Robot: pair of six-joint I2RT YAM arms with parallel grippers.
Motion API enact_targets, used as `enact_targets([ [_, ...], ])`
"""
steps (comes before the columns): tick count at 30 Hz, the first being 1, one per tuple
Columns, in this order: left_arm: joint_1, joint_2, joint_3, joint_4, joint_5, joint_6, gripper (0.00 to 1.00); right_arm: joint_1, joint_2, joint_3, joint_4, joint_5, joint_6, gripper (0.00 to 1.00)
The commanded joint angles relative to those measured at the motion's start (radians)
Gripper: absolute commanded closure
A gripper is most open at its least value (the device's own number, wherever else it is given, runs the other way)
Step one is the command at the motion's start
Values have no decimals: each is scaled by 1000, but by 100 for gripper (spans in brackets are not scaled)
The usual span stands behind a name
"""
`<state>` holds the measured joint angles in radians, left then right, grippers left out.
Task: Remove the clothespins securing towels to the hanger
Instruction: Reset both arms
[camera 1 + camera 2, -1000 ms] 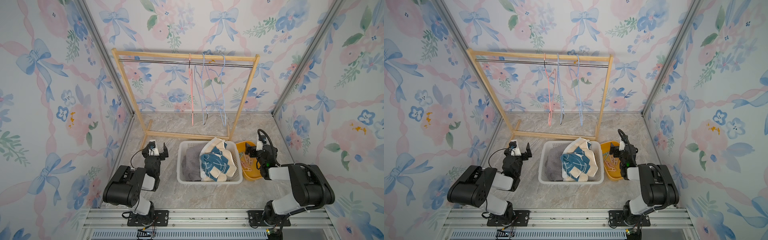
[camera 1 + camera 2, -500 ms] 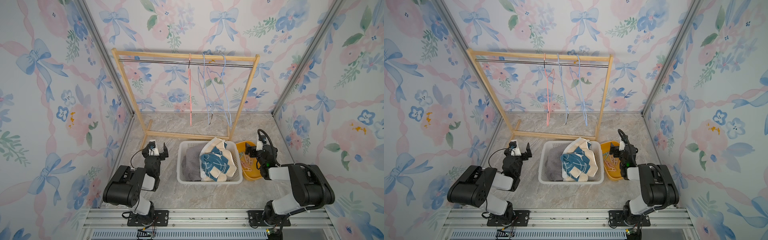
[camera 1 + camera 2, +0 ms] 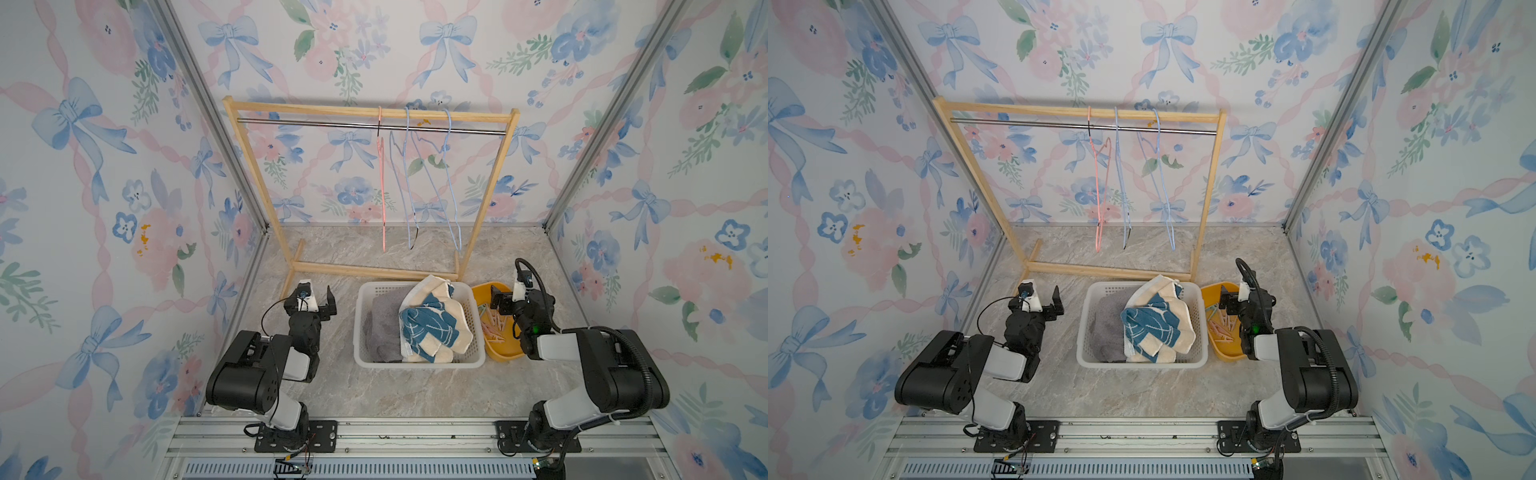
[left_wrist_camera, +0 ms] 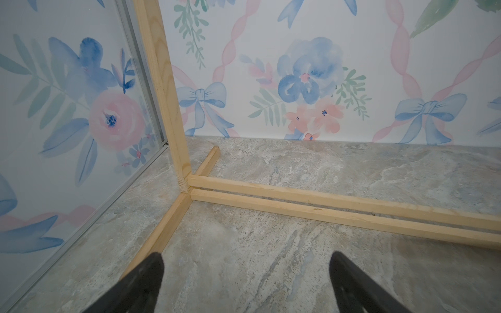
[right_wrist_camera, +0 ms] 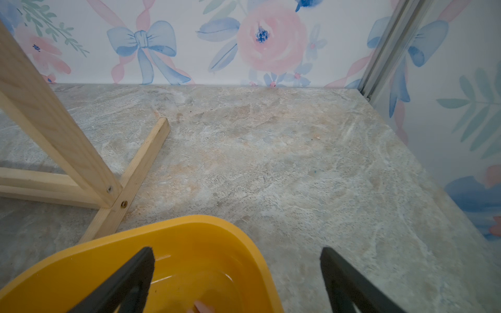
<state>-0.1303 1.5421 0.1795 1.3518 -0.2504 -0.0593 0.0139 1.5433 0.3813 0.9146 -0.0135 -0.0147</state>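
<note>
Nearest, both arms sit folded low on the counter (image 3: 415, 395). The left gripper (image 3: 318, 293) is spread wide and empty beside the white basket (image 3: 419, 362). The right gripper (image 3: 505, 296), likewise spread and holding nothing, hangs over the yellow bowl (image 3: 500, 353). The towels (image 3: 428, 328) lie heaped in the basket, and the clothespins (image 3: 492, 328) lie in the bowl. Farther back, three wire hangers (image 3: 409, 187) dangle bare from the wooden rack (image 3: 365, 110), with no peg visible on them. By my reading the unpegging is finished. The next move calls for little beyond checking that no peg hides among the heaped cloth.
</note>
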Motion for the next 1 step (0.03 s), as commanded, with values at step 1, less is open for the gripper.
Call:
enact_targets([
  [1,11,8,12,-8,16,7,2,4,4,13,-13,10,15,2],
])
